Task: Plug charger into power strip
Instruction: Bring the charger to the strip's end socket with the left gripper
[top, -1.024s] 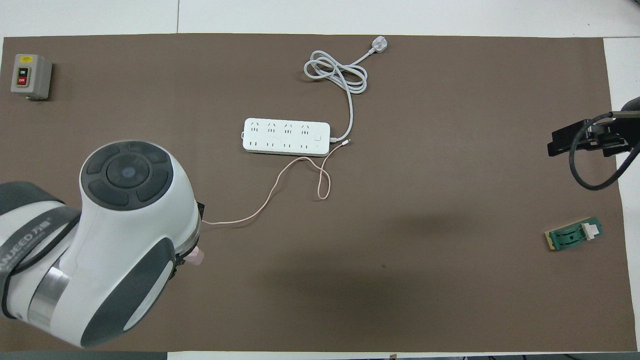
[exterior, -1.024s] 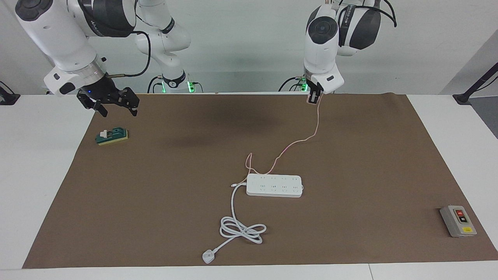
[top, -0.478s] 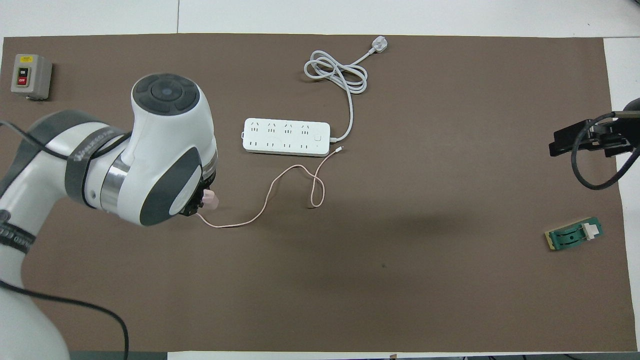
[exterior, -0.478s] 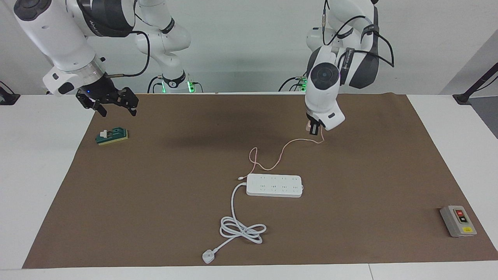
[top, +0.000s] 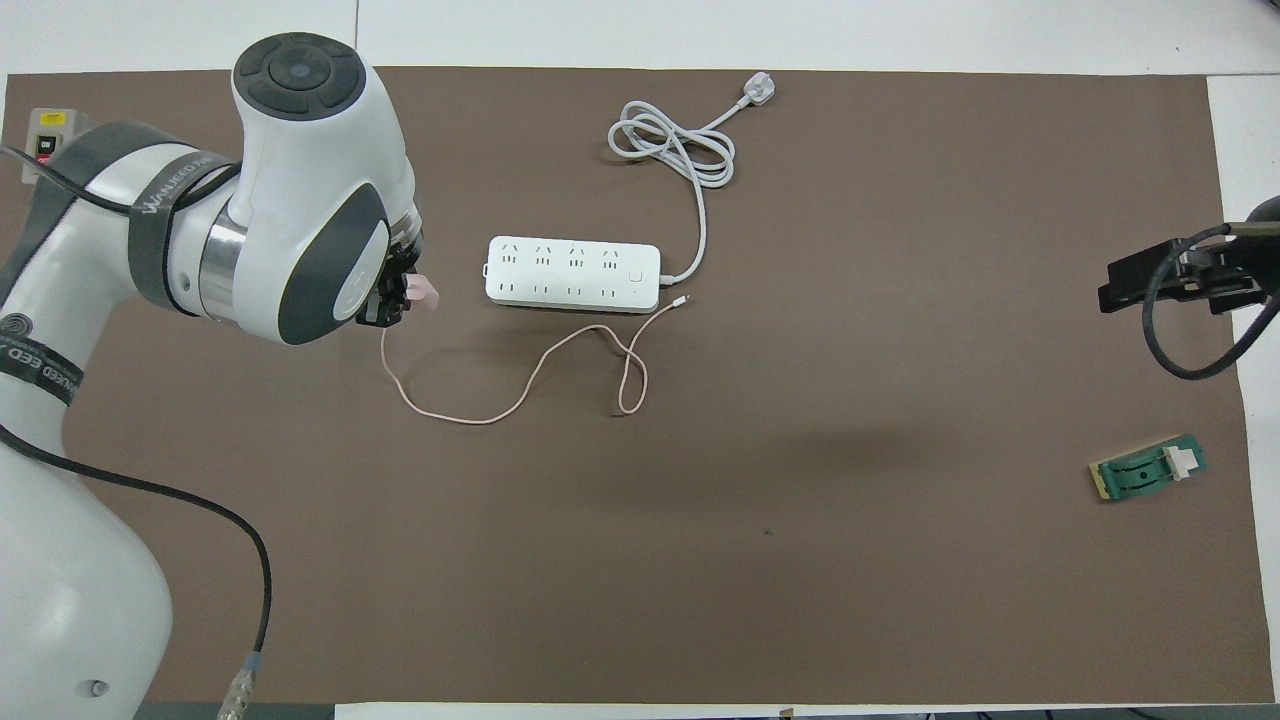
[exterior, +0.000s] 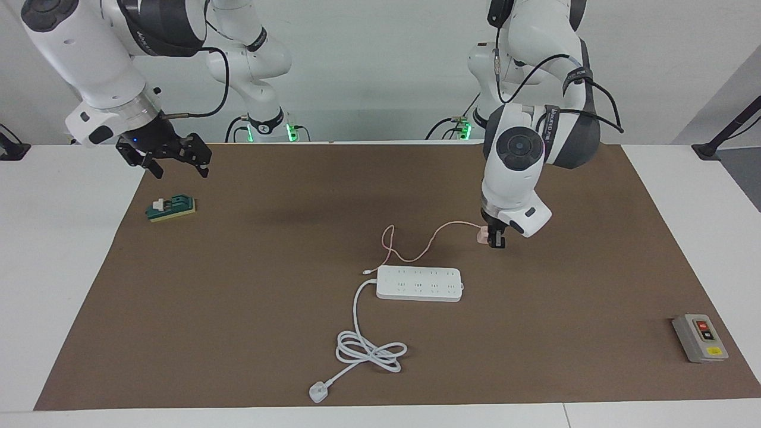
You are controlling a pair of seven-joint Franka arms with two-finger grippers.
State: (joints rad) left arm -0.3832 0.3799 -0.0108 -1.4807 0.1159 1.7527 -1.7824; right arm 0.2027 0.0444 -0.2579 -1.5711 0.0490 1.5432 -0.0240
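The white power strip (exterior: 419, 283) (top: 573, 273) lies flat in the middle of the brown mat, sockets up. My left gripper (exterior: 493, 239) (top: 395, 300) is shut on the pale pink charger (exterior: 483, 236) (top: 423, 291) and holds it low over the mat, beside the strip's end toward the left arm's side. The thin pink cable (exterior: 416, 246) (top: 500, 400) trails from the charger in loops on the mat, nearer to the robots than the strip. My right gripper (exterior: 172, 156) (top: 1165, 275) is open and waits over the mat's edge, farther from the robots than the green block.
The strip's thick white cord (exterior: 371, 351) (top: 675, 145) coils to a white plug (exterior: 318, 392) (top: 757, 91) near the mat's edge farthest from the robots. A green block with white switch (exterior: 171, 208) (top: 1148, 469) and a grey button box (exterior: 700, 337) (top: 45, 140) lie at the mat's ends.
My left arm has carried the charger down and away from the robots, to just beside the power strip's end. The pink cable has bunched into looser loops. The right arm has not moved.
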